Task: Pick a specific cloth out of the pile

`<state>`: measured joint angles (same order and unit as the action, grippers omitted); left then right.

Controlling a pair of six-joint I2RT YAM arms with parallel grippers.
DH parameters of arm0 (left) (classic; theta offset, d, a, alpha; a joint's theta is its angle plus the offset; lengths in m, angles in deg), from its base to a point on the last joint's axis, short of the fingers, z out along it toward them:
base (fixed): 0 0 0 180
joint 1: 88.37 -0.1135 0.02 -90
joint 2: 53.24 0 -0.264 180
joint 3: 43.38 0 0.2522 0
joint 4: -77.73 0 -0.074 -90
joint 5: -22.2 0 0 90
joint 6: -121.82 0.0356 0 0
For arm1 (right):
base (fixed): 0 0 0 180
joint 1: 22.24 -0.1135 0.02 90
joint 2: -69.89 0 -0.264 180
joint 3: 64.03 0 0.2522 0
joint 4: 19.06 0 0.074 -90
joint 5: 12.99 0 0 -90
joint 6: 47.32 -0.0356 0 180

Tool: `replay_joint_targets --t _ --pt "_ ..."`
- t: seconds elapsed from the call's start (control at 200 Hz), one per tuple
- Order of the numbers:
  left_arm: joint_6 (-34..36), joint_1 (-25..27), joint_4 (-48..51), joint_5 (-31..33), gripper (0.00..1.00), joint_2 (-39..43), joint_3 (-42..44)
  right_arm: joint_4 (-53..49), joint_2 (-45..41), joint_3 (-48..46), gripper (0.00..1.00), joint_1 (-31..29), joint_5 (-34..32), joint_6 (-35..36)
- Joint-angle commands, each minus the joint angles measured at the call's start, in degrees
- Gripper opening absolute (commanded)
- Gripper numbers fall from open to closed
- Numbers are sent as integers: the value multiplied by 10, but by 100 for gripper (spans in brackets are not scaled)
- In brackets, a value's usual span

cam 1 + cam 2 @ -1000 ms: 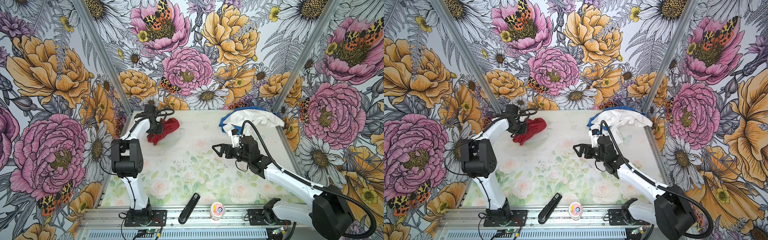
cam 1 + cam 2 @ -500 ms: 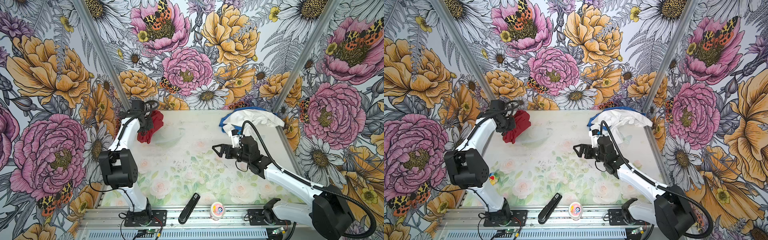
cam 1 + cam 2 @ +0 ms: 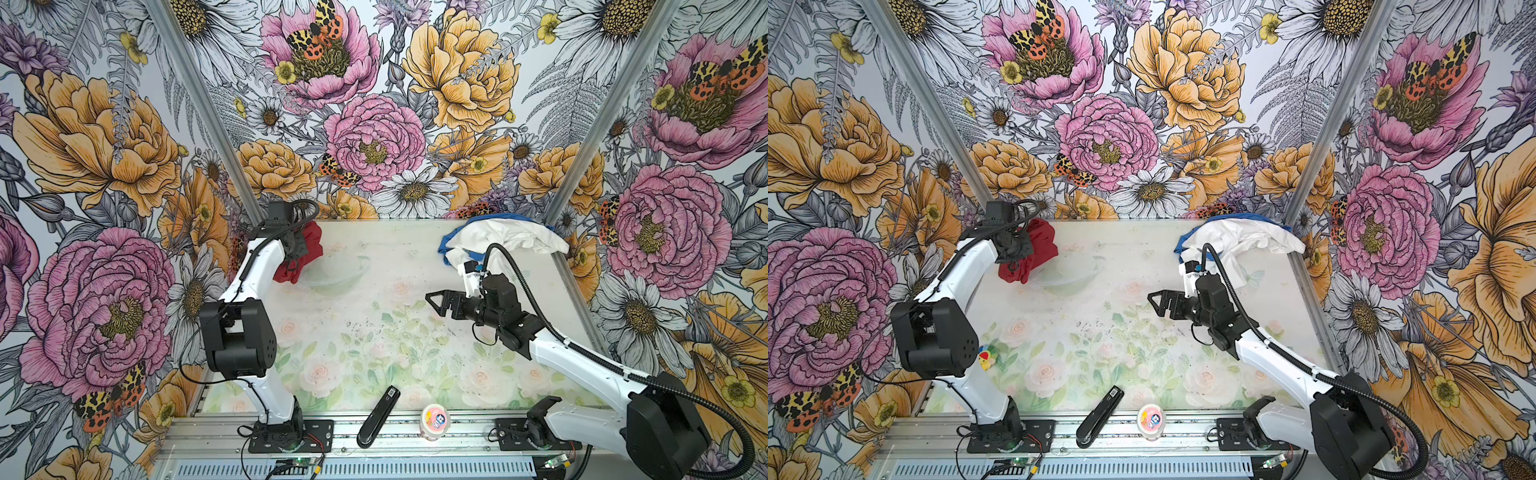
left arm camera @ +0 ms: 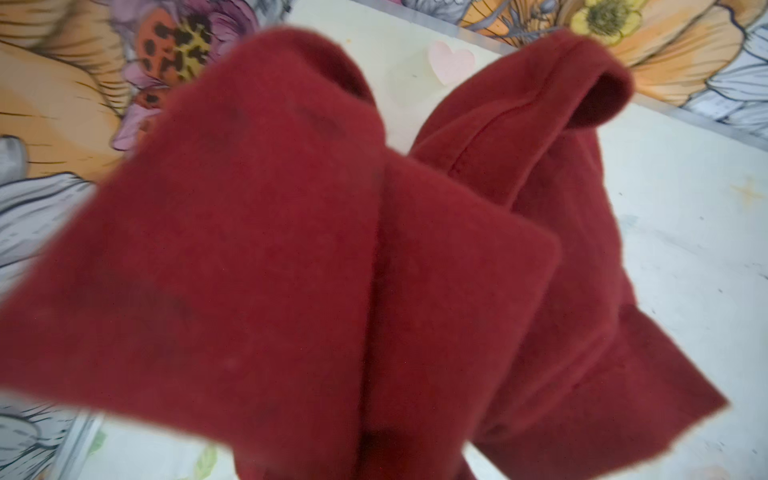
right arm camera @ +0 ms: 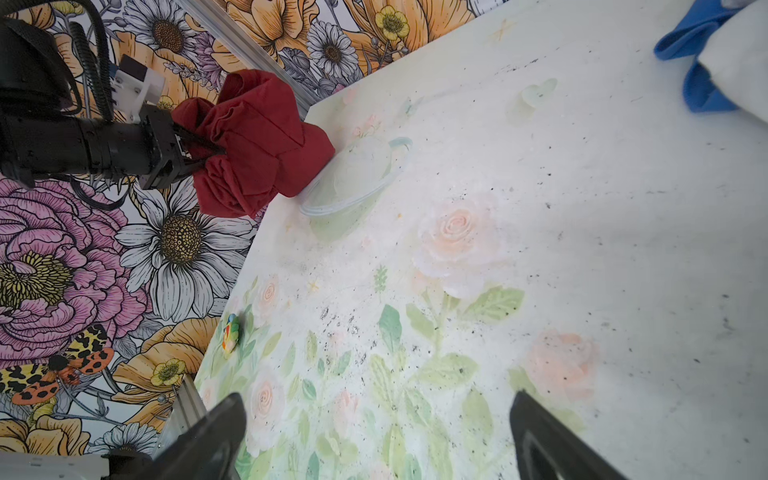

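Bimanual cell, seen from above and from both wrists. The left gripper [image 5: 210, 153] has its jaws pressed together on a fold of the dark red cloth [image 3: 311, 243]. The cloth bunches in a wrinkled bundle just beyond the fingertips, at the far left corner of the tabletop [image 3: 374, 332]. In the left wrist view it fills a little over half the field and hides the jaws. A clear plastic lid [image 5: 357, 174] lies on the surface just past the bundle, on the side away from the left jaws; whether cloth and lid touch cannot be told. The right gripper [image 3: 434, 300] hovers over mid-table, jaws spread wide with nothing between them, pointing toward the left gripper. The pile [image 3: 505, 237], white fabric over royal blue, sits behind the right jaws at the far right corner, well apart from the left jaws. The tabletop is a pale print of pink roses and green leaves, flecked with dark specks ahead of the right jaws. A small multicoloured toy [image 5: 230, 332] lies at its left edge. By the front aluminium rail [image 3: 469, 434] rest a black stapler-like tool [image 3: 376, 419] and a pink-lidded round tub [image 3: 435, 422]. Three walls [image 3: 374, 137] carry large printed peonies, daisies and moths, joined by aluminium corner posts [image 3: 199, 104].
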<state>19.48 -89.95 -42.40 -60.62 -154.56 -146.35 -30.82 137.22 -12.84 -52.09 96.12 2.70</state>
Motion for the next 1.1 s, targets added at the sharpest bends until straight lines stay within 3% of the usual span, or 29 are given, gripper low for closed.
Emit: replay_joint_targets --t 0.0,0.18,0.32,0.395,0.52,0.691,0.856,0.941,1.096 --pt "-14 15 -28 -134 0 -42 7 0 -9 -3 99 -4 -8 0" --pt "-28 21 -27 -261 0 -100 -20 7 0 0 99 -4 -4 0" --pt "-50 -5 -32 -338 0 -136 -34 11 6 1 99 -4 -2 -2" --pt "-77 -27 -71 -398 0 -139 -17 11 4 0 99 -3 -2 -2" --pt "-113 -46 -125 -439 0 -122 5 10 6 0 99 -4 -3 -1" --pt "-279 -88 -351 -564 0 -117 87 19 20 4 99 -3 1 -4" --pt "-460 -122 -589 -625 0 -138 148 17 26 11 99 -4 3 -3" --pt "-433 -140 -551 -608 0 -135 134 14 28 12 99 -4 1 -2" --pt "-312 -175 -354 -551 0 -151 71 15 25 7 99 -4 -2 -4"
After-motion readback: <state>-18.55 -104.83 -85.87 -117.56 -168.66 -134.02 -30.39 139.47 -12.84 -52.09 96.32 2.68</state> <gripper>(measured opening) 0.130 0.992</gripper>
